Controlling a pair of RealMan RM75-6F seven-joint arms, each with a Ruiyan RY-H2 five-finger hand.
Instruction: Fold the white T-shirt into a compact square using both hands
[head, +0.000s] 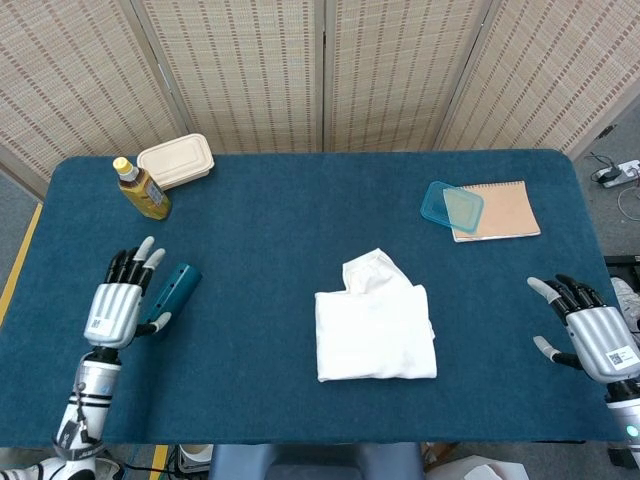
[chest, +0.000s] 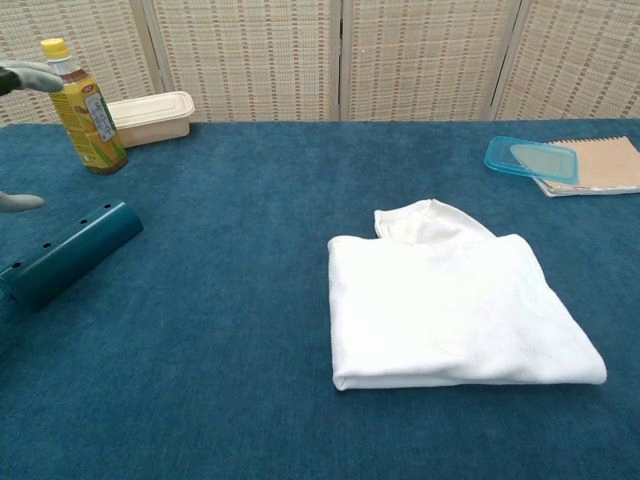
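The white T-shirt (head: 375, 328) lies folded into a rough square near the table's middle, with a rumpled bit sticking out at its far edge; the chest view shows the T-shirt (chest: 450, 305) the same way. My left hand (head: 123, 305) hovers at the table's left side, fingers spread, holding nothing. Only its fingertips (chest: 22, 78) show at the left edge of the chest view. My right hand (head: 590, 335) is at the table's right edge, fingers apart and empty. Both hands are well away from the shirt.
A teal cylinder (head: 170, 297) lies right beside my left hand. A yellow drink bottle (head: 142, 190) and a beige lunch box (head: 176, 161) stand at the back left. A blue lid (head: 451, 206) rests on a brown notebook (head: 497, 209) at the back right.
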